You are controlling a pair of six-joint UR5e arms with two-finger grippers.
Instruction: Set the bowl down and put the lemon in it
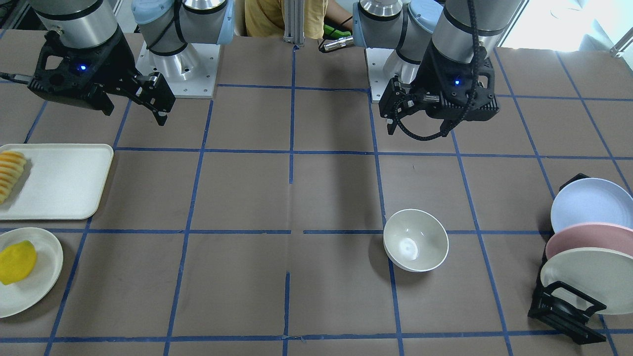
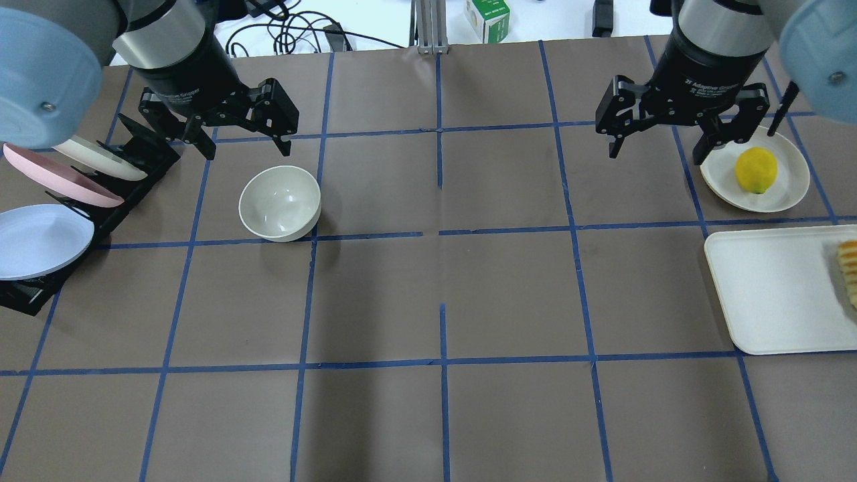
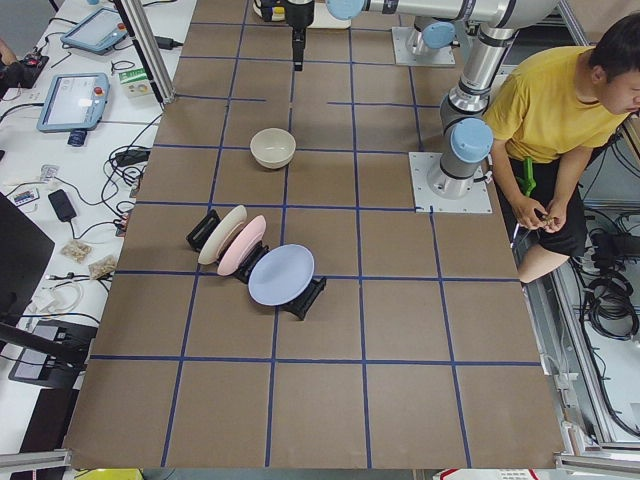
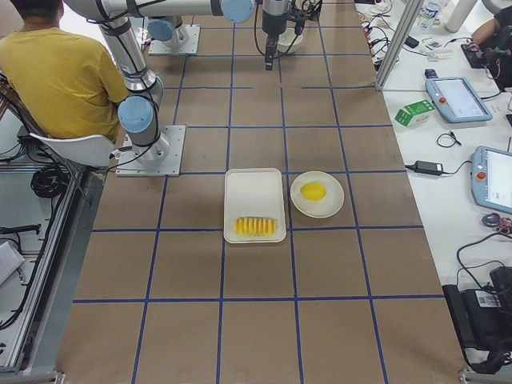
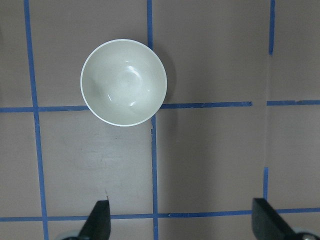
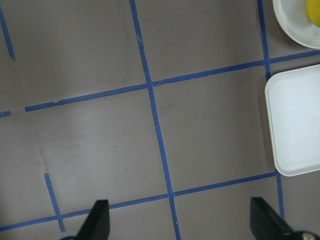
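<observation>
The cream bowl [image 2: 280, 203] stands upright and empty on the brown table, on my left side; it also shows in the front view [image 1: 416, 240] and the left wrist view [image 5: 123, 82]. My left gripper [image 2: 248, 142] is open and empty, raised above the table and apart from the bowl. The yellow lemon [image 2: 756, 170] lies on a flat cream plate [image 2: 790, 194] at the far right; it also shows in the front view [image 1: 17, 262]. My right gripper [image 2: 656, 152] is open and empty, raised just left of that plate.
A black rack [image 2: 144, 150] with blue, pink and cream plates stands left of the bowl. A white tray [image 2: 770, 288] with a row of orange-yellow slices [image 2: 849, 268] lies near the lemon plate. A person in yellow [image 3: 550, 110] sits behind the robot.
</observation>
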